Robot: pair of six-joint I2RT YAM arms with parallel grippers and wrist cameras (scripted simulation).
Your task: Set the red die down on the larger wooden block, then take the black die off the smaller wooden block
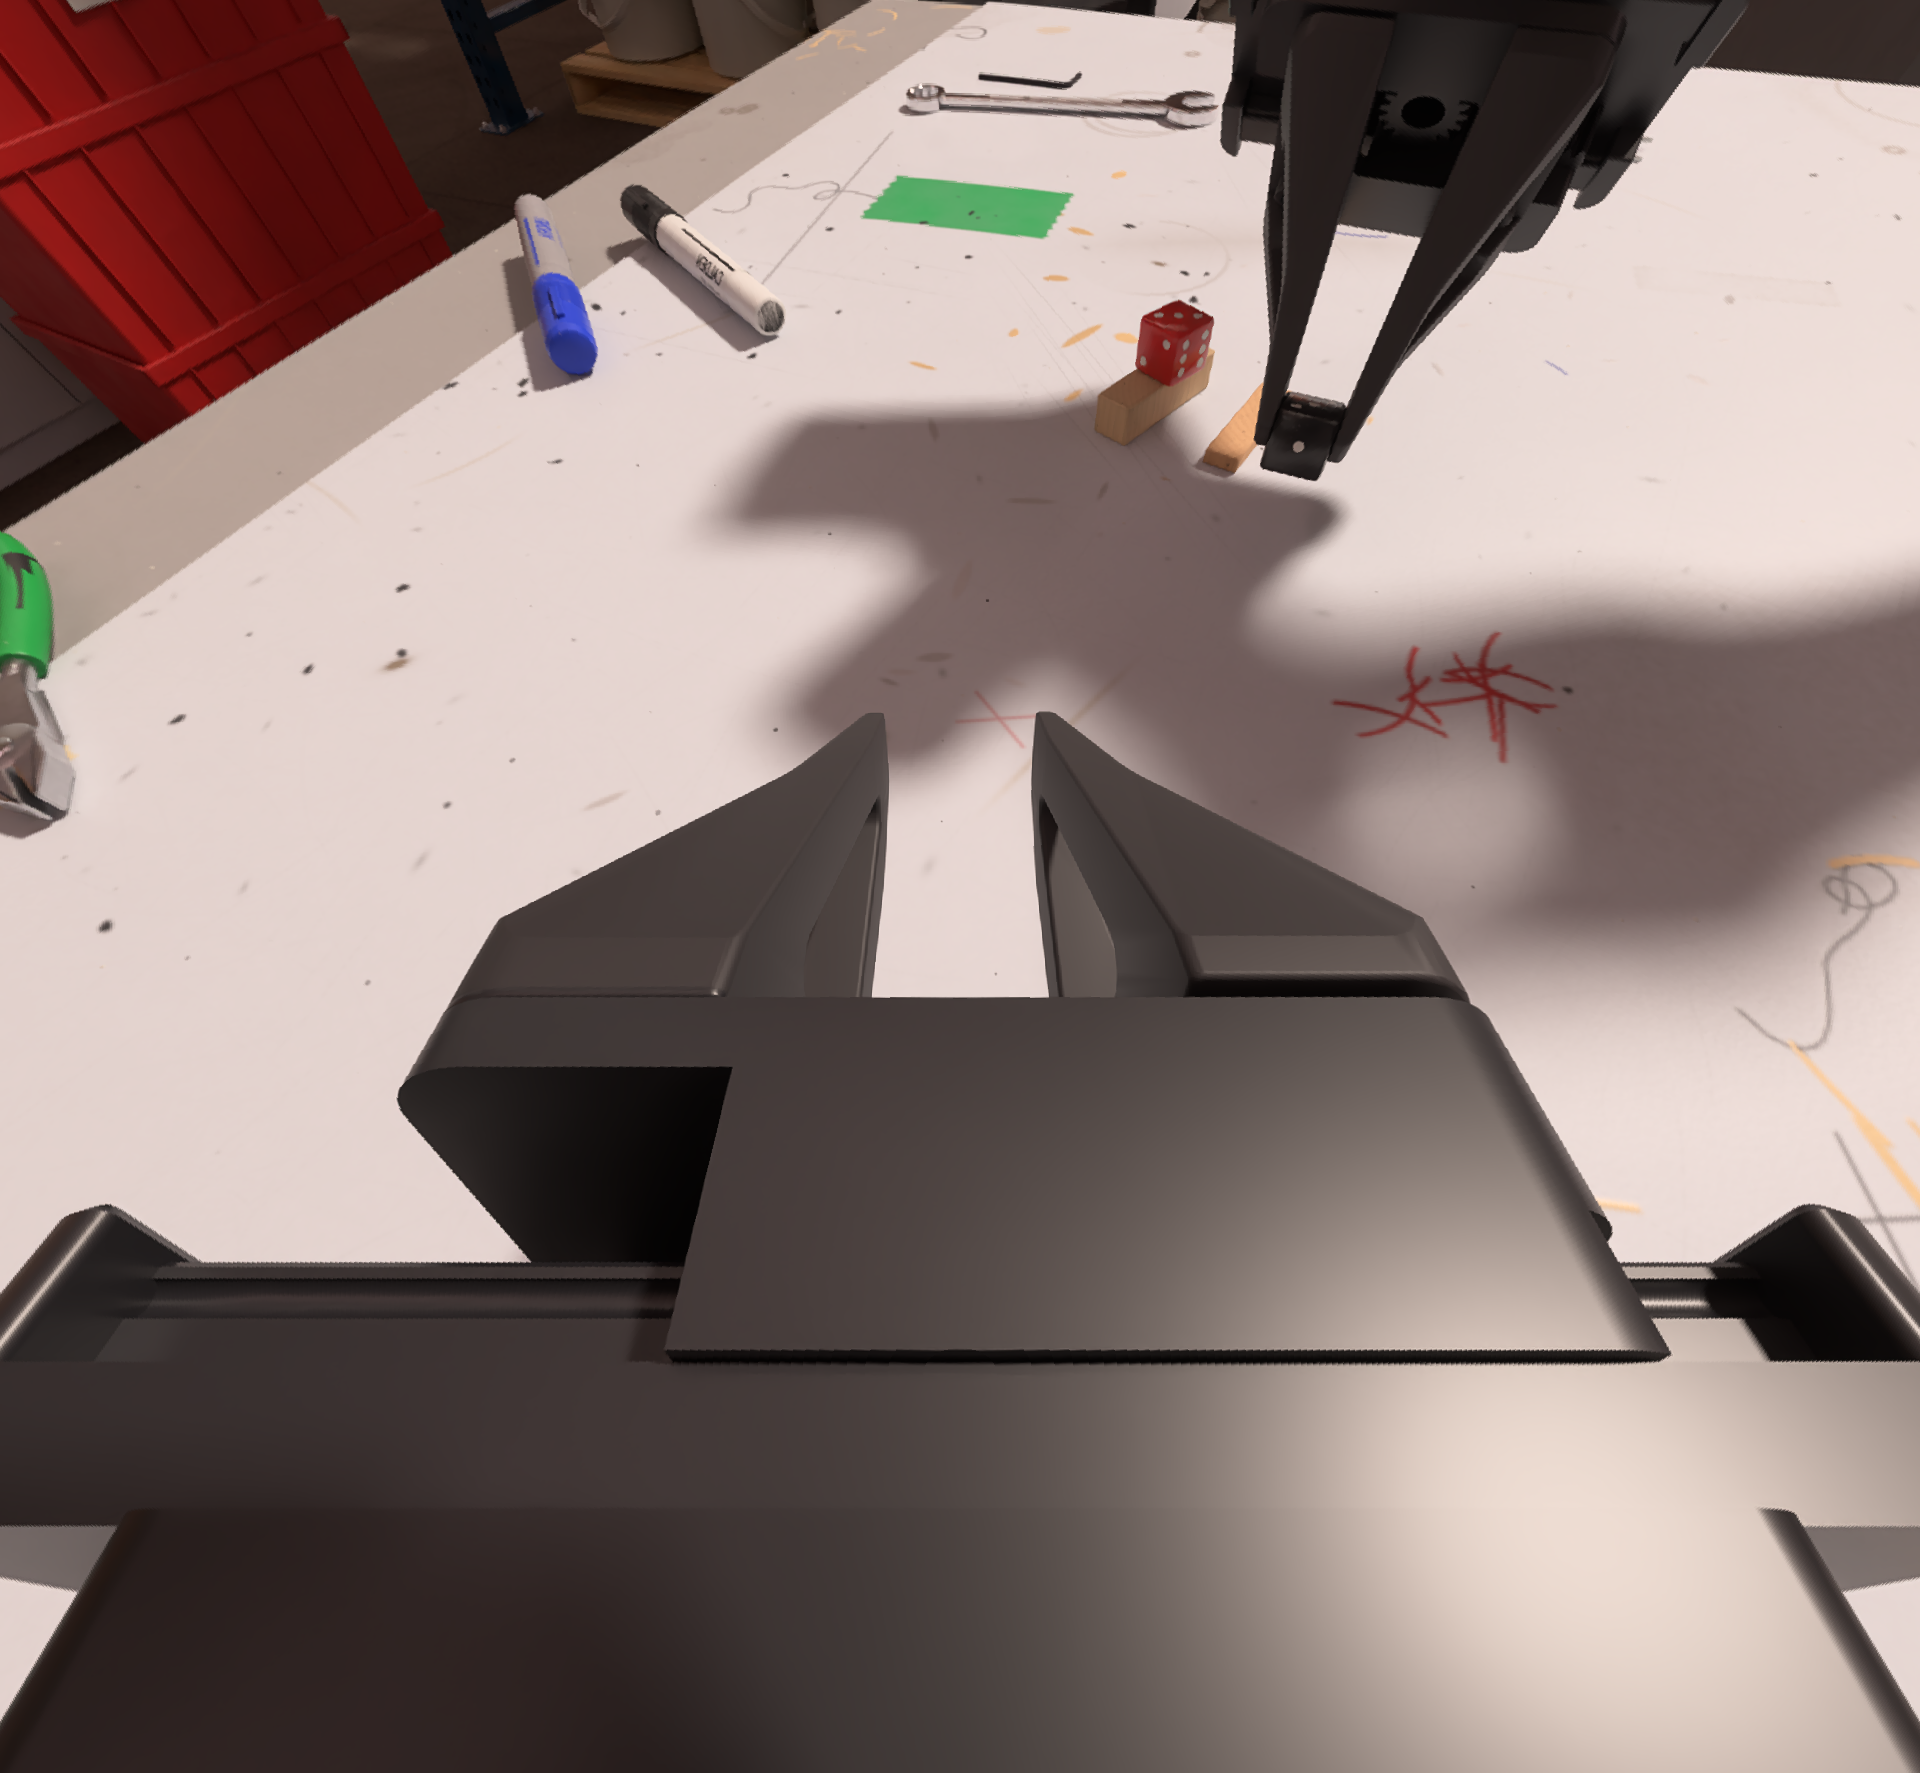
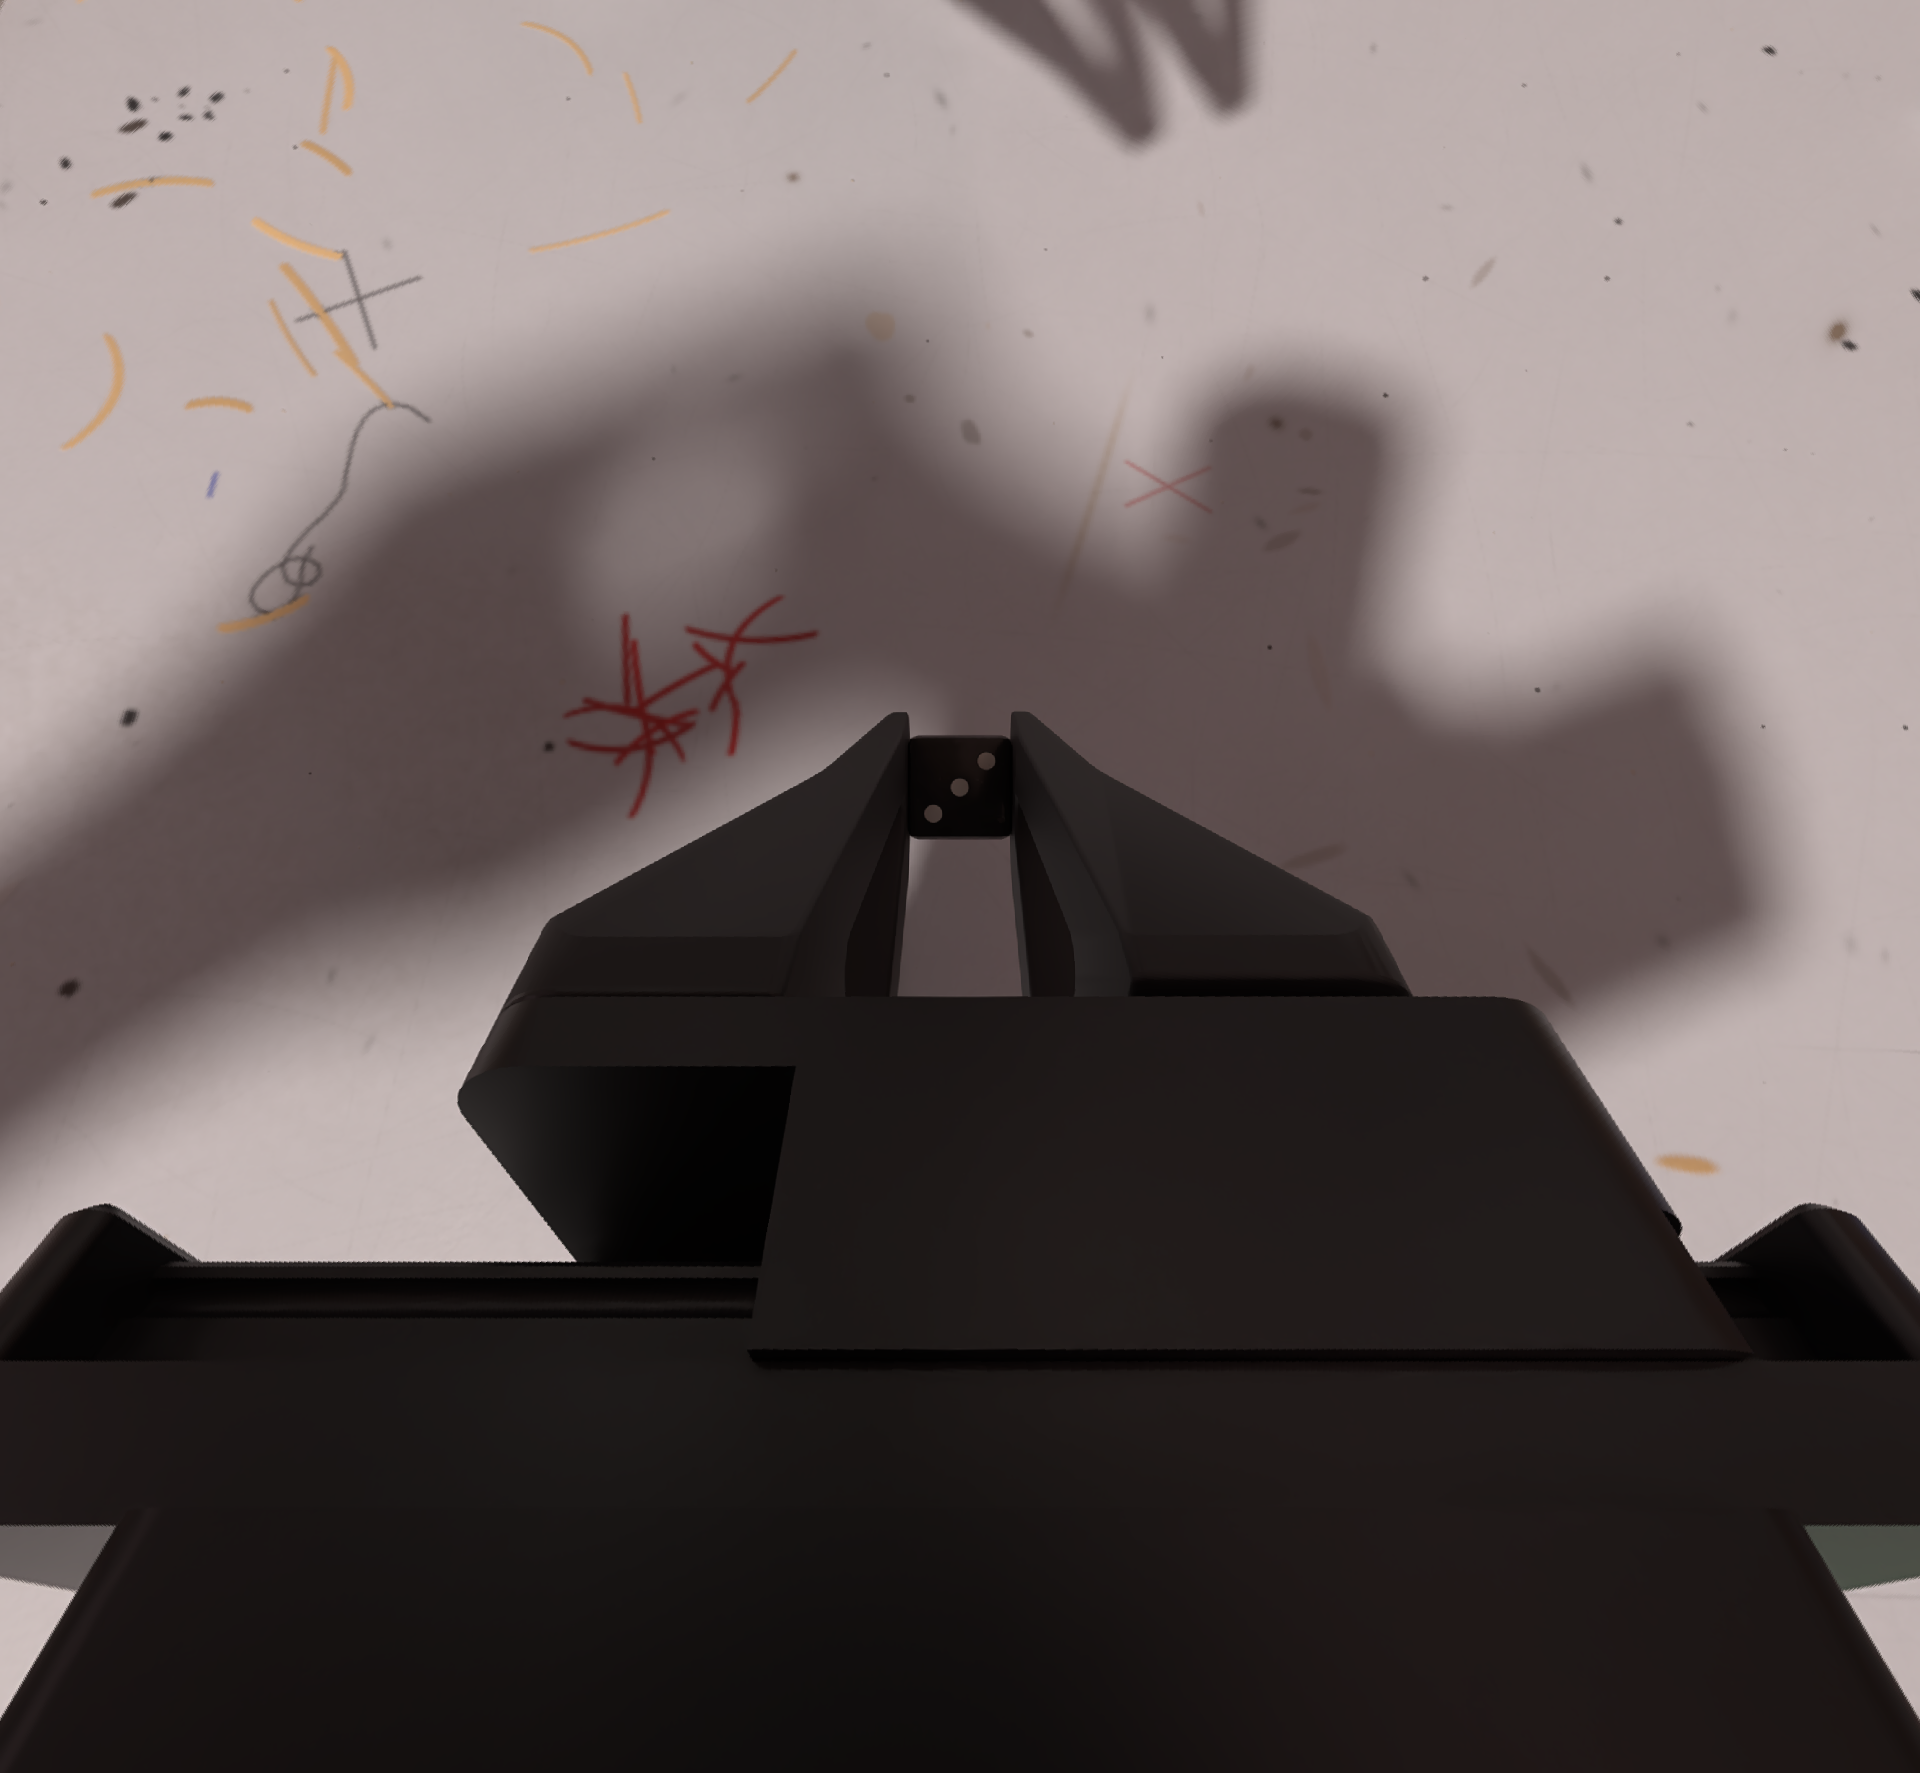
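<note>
Pinching the black die [image 2: 959, 786] between its fingertips, the right gripper [image 2: 960, 726] hangs above the table [image 2: 1558, 165], just beside the smaller wooden block [image 1: 1233, 435], which it partly hides. The left gripper [image 1: 960, 726] (nearer, empty) stands spread over bare tabletop. Only its camera shows the red die [image 1: 1174, 341] on the larger wooden block [image 1: 1148, 402], left of that smaller block.

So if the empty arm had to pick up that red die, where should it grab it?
Probably from above, jaws closing on two opposite vertical faces of the red die. It sits on the larger wooden block, which lies flat on the table, so a low sideways approach risks hitting the wood. The left gripper is open.
</note>
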